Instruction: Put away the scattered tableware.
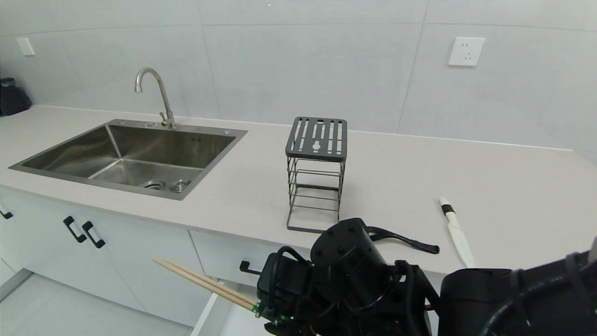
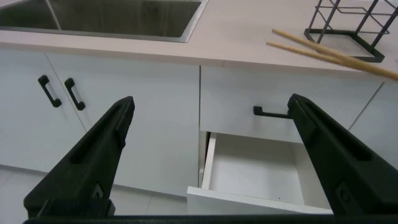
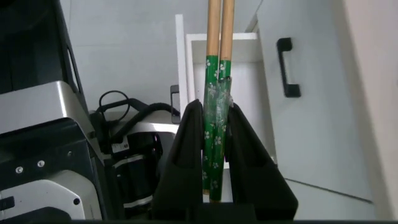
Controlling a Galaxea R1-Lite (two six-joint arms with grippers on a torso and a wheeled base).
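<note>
right wrist view: the right gripper (image 3: 214, 111) has its fingers clamped on the green-patterned ends of a pair of wooden chopsticks (image 3: 217, 56). in the head view the chopsticks (image 1: 205, 281) slant up leftward, lower than the wire rack (image 1: 316, 177) and to its left, off the counter's (image 1: 513, 186) front edge. the left gripper (image 2: 211, 102) has its fingers wide apart with nothing between them. it faces an open white drawer (image 2: 208, 165) under the counter, below the rack (image 2: 348, 25) and a little to its left; the chopsticks (image 2: 329, 53) cross in front of the counter edge beside the rack's foot. on the counter, a white knife (image 1: 456, 231) lies well to the right of the rack. a black utensil handle (image 1: 403, 240) lies just right of the rack's base. the sink (image 1: 210, 158) is set in to the rack's left.
</note>
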